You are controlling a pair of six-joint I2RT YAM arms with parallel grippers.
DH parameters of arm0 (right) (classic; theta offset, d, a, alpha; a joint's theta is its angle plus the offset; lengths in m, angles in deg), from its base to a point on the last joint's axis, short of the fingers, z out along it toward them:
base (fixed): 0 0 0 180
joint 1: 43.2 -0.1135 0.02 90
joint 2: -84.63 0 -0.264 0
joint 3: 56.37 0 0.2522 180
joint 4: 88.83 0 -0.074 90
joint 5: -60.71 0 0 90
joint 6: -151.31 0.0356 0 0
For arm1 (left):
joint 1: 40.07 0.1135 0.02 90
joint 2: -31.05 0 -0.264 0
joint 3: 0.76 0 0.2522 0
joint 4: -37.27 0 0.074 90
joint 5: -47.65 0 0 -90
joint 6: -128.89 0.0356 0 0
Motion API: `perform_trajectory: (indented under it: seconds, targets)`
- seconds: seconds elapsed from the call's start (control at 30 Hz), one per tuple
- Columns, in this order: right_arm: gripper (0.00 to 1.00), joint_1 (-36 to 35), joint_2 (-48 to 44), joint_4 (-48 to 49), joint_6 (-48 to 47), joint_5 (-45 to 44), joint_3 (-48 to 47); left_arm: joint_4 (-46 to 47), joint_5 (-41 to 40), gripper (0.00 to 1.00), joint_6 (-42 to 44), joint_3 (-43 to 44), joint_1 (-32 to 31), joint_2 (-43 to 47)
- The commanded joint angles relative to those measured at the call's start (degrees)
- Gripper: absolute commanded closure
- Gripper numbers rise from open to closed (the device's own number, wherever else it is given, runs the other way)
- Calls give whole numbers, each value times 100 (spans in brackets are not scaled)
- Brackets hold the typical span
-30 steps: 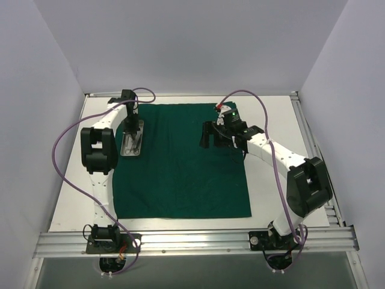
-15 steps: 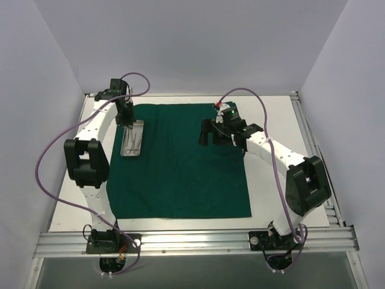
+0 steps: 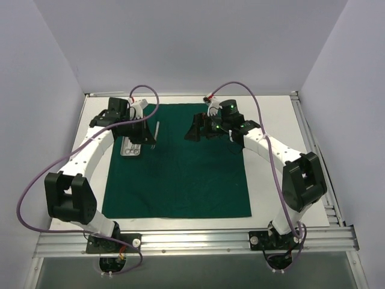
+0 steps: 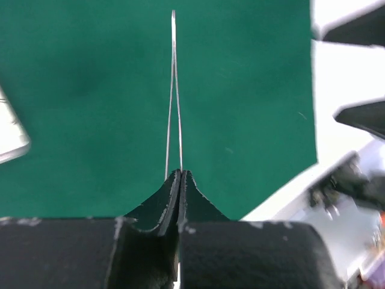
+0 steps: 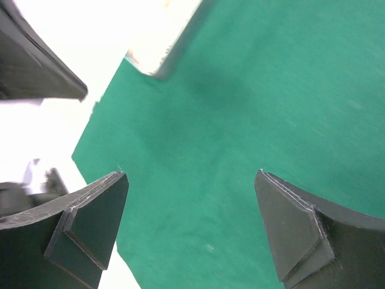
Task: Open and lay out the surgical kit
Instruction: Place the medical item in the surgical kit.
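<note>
kit (image 3: 174, 162) lies opened on the white table (image 3: 267, 205), and we read it from the left. at the left edge of the cloth (image 3: 192, 186), in its far half, sits the tray (image 3: 129, 152). the left gripper (image 3: 150, 137) hangs partly over it, so we cannot tell what it holds. in the left wrist view only a blurred corner of the tray (image 4: 9, 135) shows, at the left border.

the left gripper's jaws are pressed together on a thin steel instrument (image 3: 156, 131). the left wrist view shows this plainly: two slim arms of the instrument (image 4: 174, 54) run out from the pinch and join at a fine tip, with the cloth (image 4: 90, 90) behind them. we cannot tell whether the tip touches the cloth.

further right, past a bare stretch of cloth, the right gripper (image 3: 194, 129) hovers over the far half, pointing toward the left gripper. its jaws are spread wide. in the right wrist view the fingers (image 5: 90, 223) stand well apart and only cloth (image 5: 271, 90) shows in the gap.
</note>
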Motion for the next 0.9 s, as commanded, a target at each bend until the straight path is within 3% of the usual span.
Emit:
perform_trajectory:
  seconds: [0.0, 0.27, 0.6, 0.7, 0.8, 0.83, 0.87]
  targets:
    - [9, -40, 48, 1149, 477, 1073, -75, 908, 1019, 98, -221, -431, -401, 617]
    - [9, -40, -5, 1917, 655, 1902, 119, 1735, 2090, 98, -766, -1073, -920, 1093]
    - [17, -58, 100, 2594, 988, 2447, 356, 2166, 2426, 98, -1038, -1284, -1131, 1120]
    - [28, -66, 109, 2892, 1128, 2614, 444, 2246, 2540, 98, -1083, -1293, -1175, 1059]
    - [58, -66, 101, 3252, 1366, 2728, 567, 2483, 2681, 98, -1232, -1355, -1175, 1076]
    - [81, -66, 92, 3419, 1479, 2746, 620, 2518, 2725, 98, -1275, -1363, -1175, 1076]
    - [91, -66, 48, 3690, 1655, 2746, 733, 2536, 2717, 98, -1285, -1346, -1175, 1076]
